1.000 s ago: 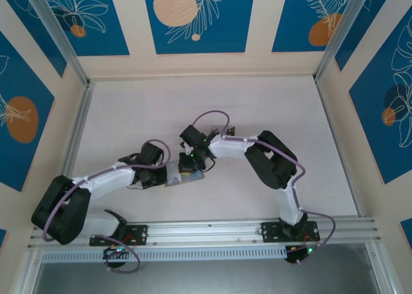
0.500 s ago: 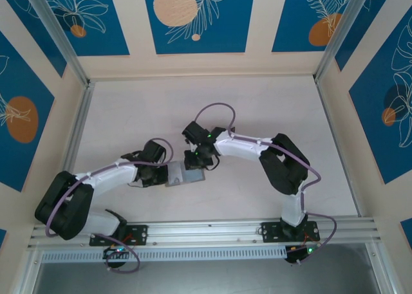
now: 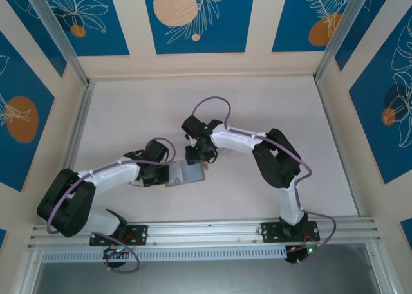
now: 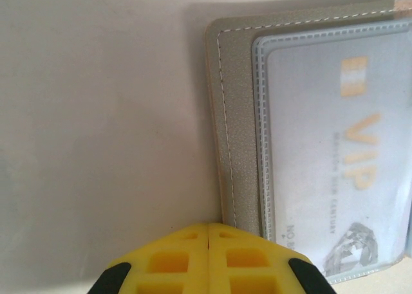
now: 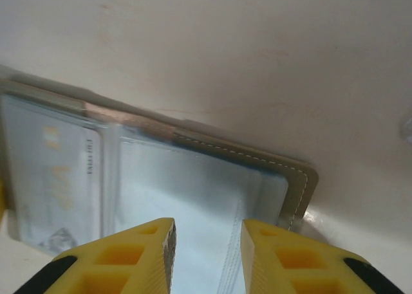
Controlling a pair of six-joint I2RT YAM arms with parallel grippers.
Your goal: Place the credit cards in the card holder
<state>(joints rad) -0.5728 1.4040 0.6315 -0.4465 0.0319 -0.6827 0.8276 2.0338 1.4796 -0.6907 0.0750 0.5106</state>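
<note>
While a pale card marked VIP lay tucked under a clear sleeve inside the open grey holder, both arms met over it near the middle of the table. The left gripper was fully closed, its yellow fingers pressed together at the holder's stitched left edge; whether they pinched that edge or only pinned it down could not be told. The right gripper hung over the holder's other half with its fingers about halfway apart and nothing between them, only the sleeve showing through the gap.

The step in hand looked like the end of seating one card, with the right fingers free of it. The next move probably called for the right gripper to close again at the holder, while the left steadied it.

The table was plain, pale and matte, with a metal rail along the near edge. Cream walls around it carried blue panels with white leaf outlines and orange circles.
</note>
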